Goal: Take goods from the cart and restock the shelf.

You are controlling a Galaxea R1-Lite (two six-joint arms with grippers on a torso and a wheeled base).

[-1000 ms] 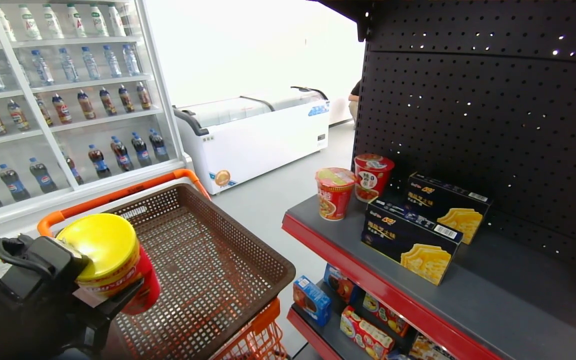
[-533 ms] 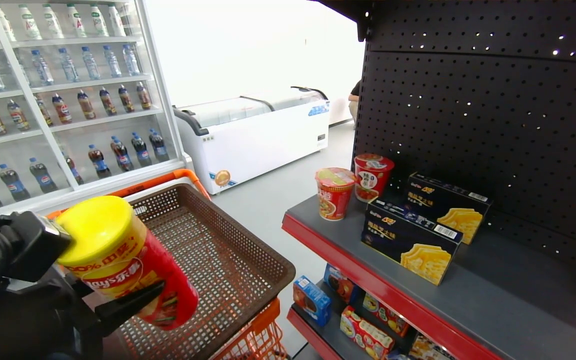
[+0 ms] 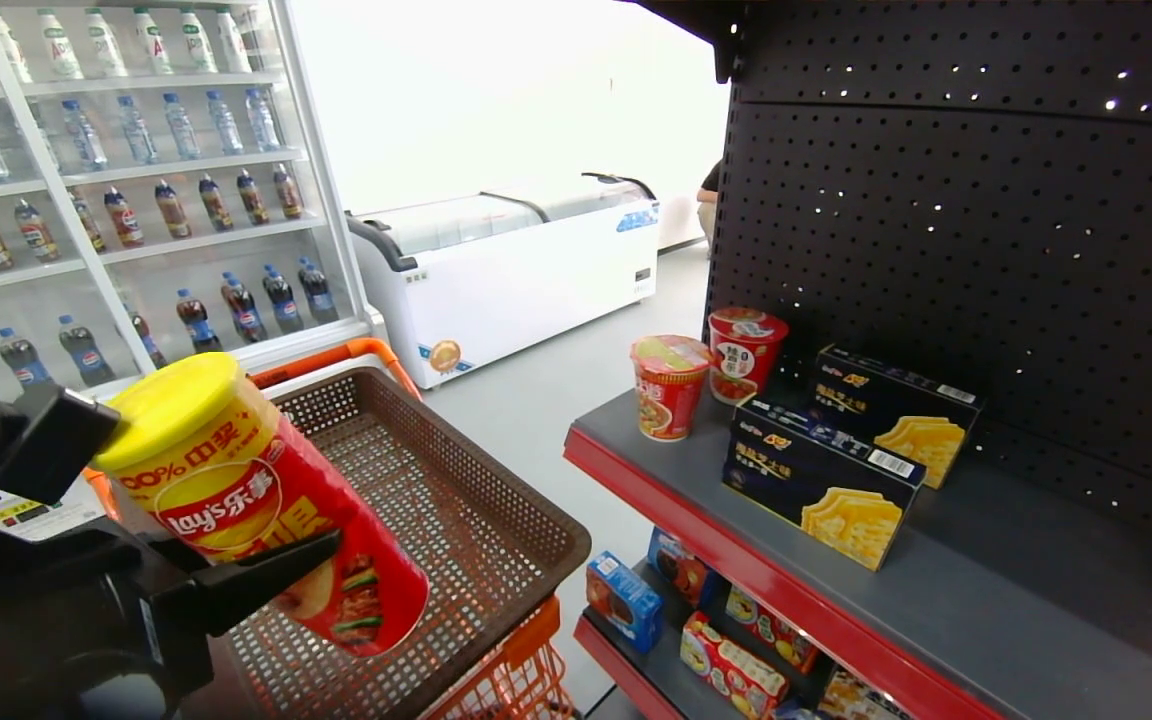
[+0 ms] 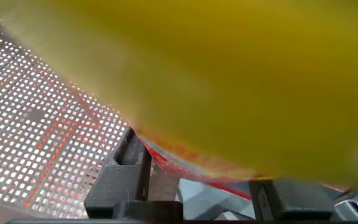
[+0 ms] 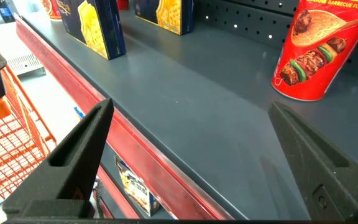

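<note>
**Shelf** (image 3: 1016, 600): the grey top deck is already carrying a pair of dark snack boxes (image 3: 821, 480). Two cup noodles (image 3: 671, 385) are standing at its far left corner. One red chip canister (image 5: 316, 50) is standing upright toward the right end. Bare deck is lying between the boxes and that canister, so you are looking at room for more stock.

**Cart basket** (image 3: 496, 500): the brown mesh basket is sitting left of the shelf, across a gap of floor. Its near part is hiding behind your left arm and load, so you cannot tell whether more goods are waiting inside.

**Yellow-lidded chip canister** (image 3: 266, 500): this is the item in hand. It is hanging in the air over the basket's near left corner, tilted with its lid up and to the left. It is well apart from the shelf.

**Left gripper** (image 3: 226, 480): its fingers (image 3: 276, 570) are clamping the canister from both sides.

**Right gripper** (image 5: 197, 155): it is hovering over the shelf's red front edge, with fingers spread wide and carrying nothing.

**Progress, as a judgement:** you are partway through.
- The pick of this canister is looking done.
- Carrying it across the gap is remaining.
- Standing it upright on the bare deck and letting go are also remaining.
</note>
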